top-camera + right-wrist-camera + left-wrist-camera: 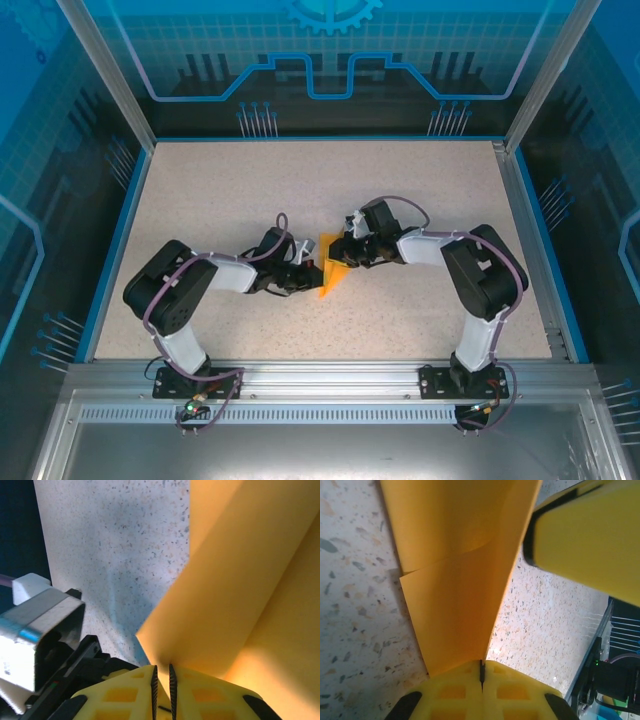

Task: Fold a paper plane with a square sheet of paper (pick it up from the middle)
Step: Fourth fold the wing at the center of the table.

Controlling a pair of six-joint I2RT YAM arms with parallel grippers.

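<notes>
The square sheet of paper (332,270) is orange-yellow, folded into an angular shape, and held up off the speckled table between both arms. My left gripper (308,272) grips it from the left. In the left wrist view the left gripper (481,672) has its yellow jaws pressed together on the sheet's (455,580) lower edge, where two layers overlap. My right gripper (345,252) is close to it on the right. In the right wrist view the right gripper (162,675) has its jaws nearly together with a corner of the sheet (240,580) to the left of the ridged pads.
A yellow finger of the right gripper (590,535) looms at the upper right of the left wrist view. The left arm's grey and black wrist (40,625) sits close at the lower left of the right wrist view. Blue rails (110,240) border the table.
</notes>
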